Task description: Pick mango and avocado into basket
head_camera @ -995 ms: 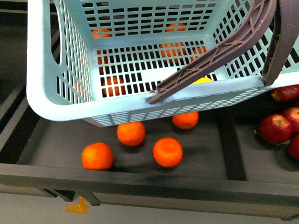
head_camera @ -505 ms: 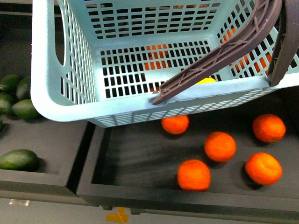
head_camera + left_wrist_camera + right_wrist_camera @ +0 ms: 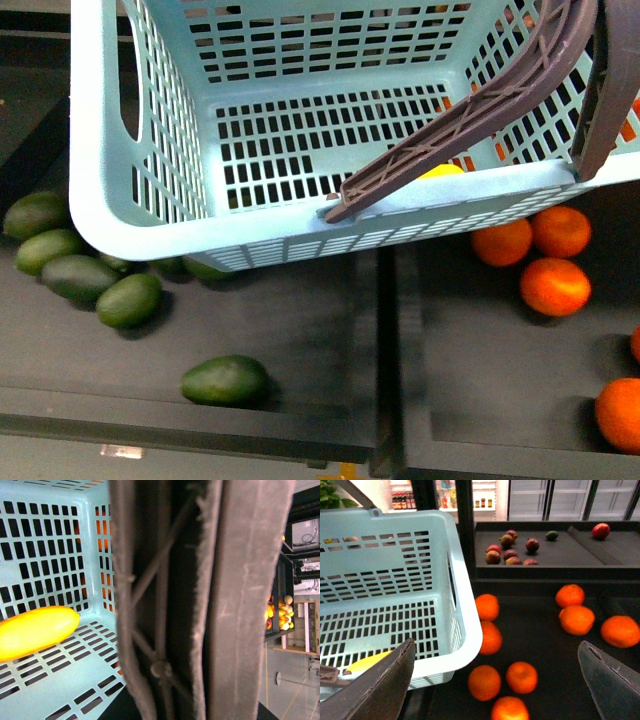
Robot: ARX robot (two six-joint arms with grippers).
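- Worktop (image 3: 300, 320): bare dark room surrounds one avocado (image 3: 224, 380) lying near its front edge.
- Basket (image 3: 90, 150): hangs above, its near rim overlapping the other avocados (image 3: 100, 285).
- Handles (image 3: 470, 110): they fill the left wrist view, so I cannot tell the left pincer's grip.
- Right pincer (image 3: 496, 646): spread wide, empty, over the oranges (image 3: 520, 676).
- Mango (image 3: 35, 630): lies on the basket floor.

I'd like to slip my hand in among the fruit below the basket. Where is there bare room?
Bare tray floor lies between the lone avocado and the divider, just below the basket. More bare floor lies right of the divider, before the oranges. The avocado cluster at the left, under the basket's corner, is crowded.
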